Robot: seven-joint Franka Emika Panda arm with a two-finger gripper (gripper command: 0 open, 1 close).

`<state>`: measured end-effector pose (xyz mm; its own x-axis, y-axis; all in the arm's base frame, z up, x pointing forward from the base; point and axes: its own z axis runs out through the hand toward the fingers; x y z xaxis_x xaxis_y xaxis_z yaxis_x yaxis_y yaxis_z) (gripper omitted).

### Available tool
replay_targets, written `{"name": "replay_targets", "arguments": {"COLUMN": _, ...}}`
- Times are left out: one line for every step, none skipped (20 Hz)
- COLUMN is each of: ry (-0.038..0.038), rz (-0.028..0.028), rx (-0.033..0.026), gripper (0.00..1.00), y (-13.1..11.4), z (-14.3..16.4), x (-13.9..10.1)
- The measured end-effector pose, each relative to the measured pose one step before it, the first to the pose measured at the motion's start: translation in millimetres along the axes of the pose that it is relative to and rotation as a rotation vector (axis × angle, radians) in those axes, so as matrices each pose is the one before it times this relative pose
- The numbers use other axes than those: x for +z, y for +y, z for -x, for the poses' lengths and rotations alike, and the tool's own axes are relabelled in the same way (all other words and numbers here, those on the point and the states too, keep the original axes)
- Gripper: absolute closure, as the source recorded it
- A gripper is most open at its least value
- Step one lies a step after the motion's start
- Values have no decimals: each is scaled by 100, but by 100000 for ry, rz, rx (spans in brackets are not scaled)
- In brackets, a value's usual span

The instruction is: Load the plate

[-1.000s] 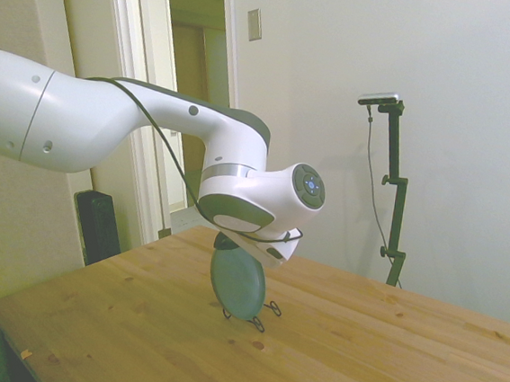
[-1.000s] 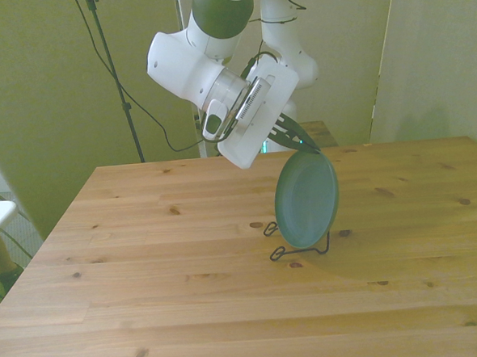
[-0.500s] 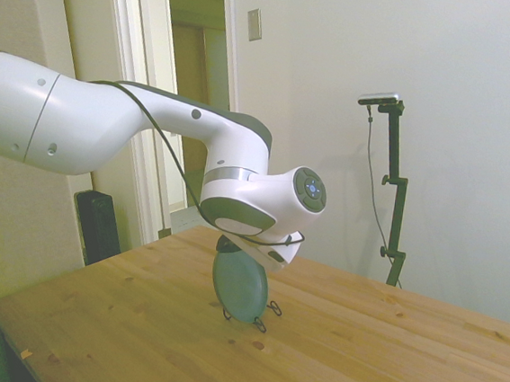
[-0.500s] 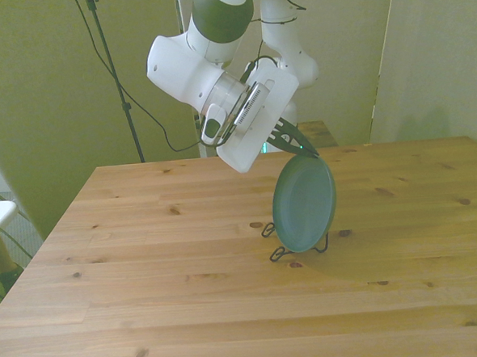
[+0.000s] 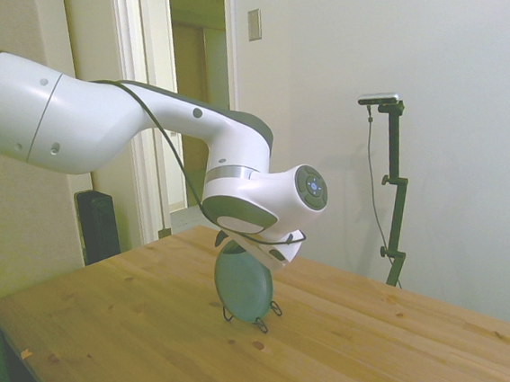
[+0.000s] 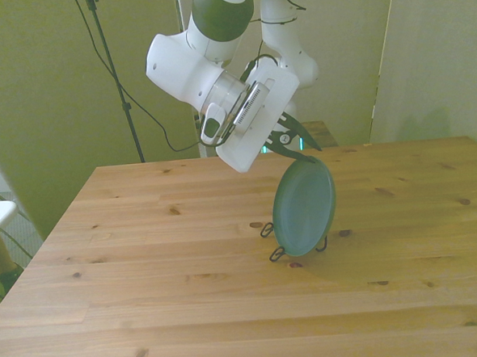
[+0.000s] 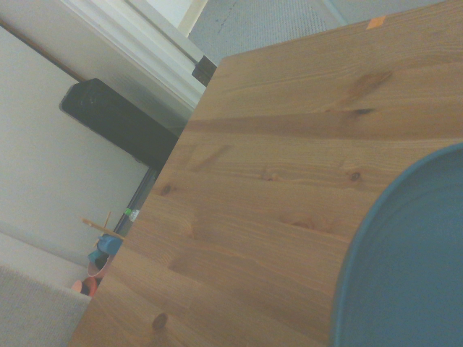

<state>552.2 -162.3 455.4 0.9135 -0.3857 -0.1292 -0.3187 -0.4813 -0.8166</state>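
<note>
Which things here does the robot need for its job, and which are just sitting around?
Needed for the job:
- the plate, standing on edge
- the black wire stand under it
- the gripper, right at the plate's top rim

Just sitting around:
- the black speaker on the floor past the table
- the doorway behind

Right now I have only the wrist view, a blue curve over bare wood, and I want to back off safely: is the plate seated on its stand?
Observer: Yes. The front view shows the plate standing on edge, leaning in the black wire stand.
Operator: Is the pincer clamped on it?
Observer: No. The pincer is open, just above the plate's top rim.
Operator: Is it close to a table edge?
Observer: No. The side view puts the stand near the middle of the table, away from every edge.
</note>
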Motion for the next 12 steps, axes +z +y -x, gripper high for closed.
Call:
{"name": "replay_targets", "arguments": {"ry": 508, "rz": 25, "rx": -390, "gripper": 0, "y": -228, "z": 122, "x": -227}}
{"name": "replay_targets", "arguments": {"ry": 744, "rz": 7, "rx": -631, "gripper": 0, "y": -380, "z": 273, "x": -409}}
{"name": "replay_targets", "arguments": {"ry": 947, "rz": -45, "rx": -935, "gripper": 0, "y": -518, "z": 469, "x": -586}}
{"name": "replay_targets", "arguments": {"ry": 1703, "rz": -94, "rx": -1172, "gripper": 0, "y": -641, "z": 702, "x": -772}}
{"name": "replay_targets", "arguments": {"ry": 2172, "rz": -125, "rx": -1245, "gripper": 0, "y": -708, "z": 845, "x": -903}}
{"name": "replay_targets", "arguments": {"ry": 2454, "rz": 598, "rx": -1259, "gripper": 0, "y": -801, "z": 1010, "x": -1034}}
{"name": "replay_targets", "arguments": {"ry": 2435, "rz": 1733, "rx": -1095, "gripper": 0, "y": -724, "z": 984, "x": -987}}
{"name": "replay_targets", "arguments": {"ry": 2687, "rz": 2257, "rx": -941, "gripper": 0, "y": -740, "z": 1007, "x": -972}}
{"name": "replay_targets", "arguments": {"ry": 2641, "rz": 2429, "rx": -974, "gripper": 0, "y": -683, "z": 877, "x": -736}}
{"name": "replay_targets", "arguments": {"ry": 2283, "rz": 2332, "rx": -1252, "gripper": 0, "y": -559, "z": 802, "x": -468}}
{"name": "replay_targets", "arguments": {"ry": 2250, "rz": 2639, "rx": -998, "gripper": 0, "y": -433, "z": 655, "x": -156}}
{"name": "replay_targets", "arguments": {"ry": 1848, "rz": 2522, "rx": -762, "gripper": 0, "y": -317, "z": 581, "x": 130}}
